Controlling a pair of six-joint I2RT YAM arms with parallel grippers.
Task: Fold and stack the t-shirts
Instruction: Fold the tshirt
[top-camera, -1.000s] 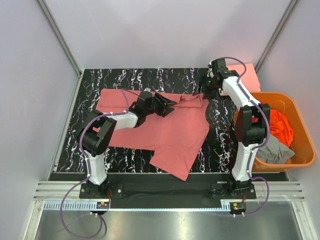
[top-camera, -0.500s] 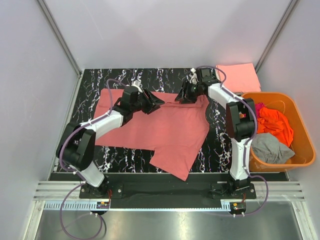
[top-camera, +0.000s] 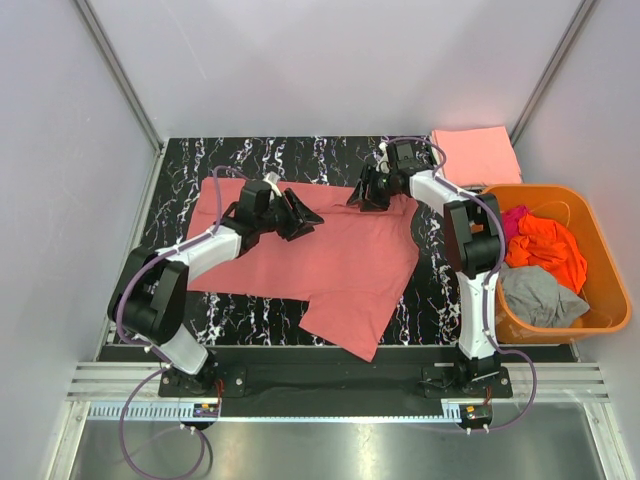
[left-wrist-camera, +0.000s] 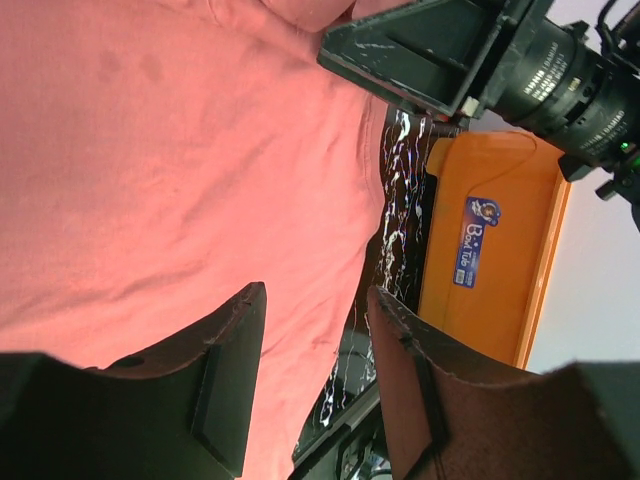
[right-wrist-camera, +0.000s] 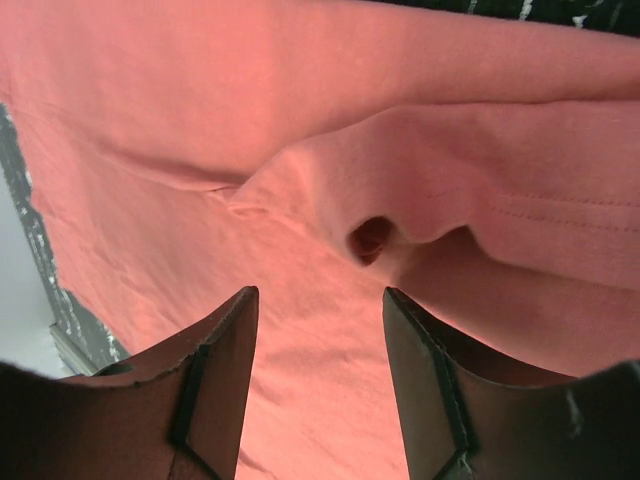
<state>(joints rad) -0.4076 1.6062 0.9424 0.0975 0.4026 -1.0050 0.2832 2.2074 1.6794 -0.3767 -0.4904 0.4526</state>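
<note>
A salmon-pink t-shirt (top-camera: 330, 255) lies spread on the black marbled table (top-camera: 190, 160), also filling the left wrist view (left-wrist-camera: 180, 150) and the right wrist view (right-wrist-camera: 300, 120). My left gripper (top-camera: 305, 215) is open and empty well above its upper middle part. My right gripper (top-camera: 358, 196) is open and empty over the shirt's upper edge, near a bunched fold (right-wrist-camera: 440, 200). A paler peach-pink folded shirt (top-camera: 477, 155) lies at the back right. Bright orange (top-camera: 548, 248), grey (top-camera: 540, 295) and magenta (top-camera: 518, 214) shirts sit in the basket.
A rigid orange plastic basket (top-camera: 610, 300) stands at the right, beside the right arm; its wall shows in the left wrist view (left-wrist-camera: 490, 250). Grey walls close in the table at back and sides. A metal rail runs along the near edge.
My right gripper has swung left from the back right corner to the shirt's upper edge. My left gripper has drawn back left a little over the shirt. Both stay open.
</note>
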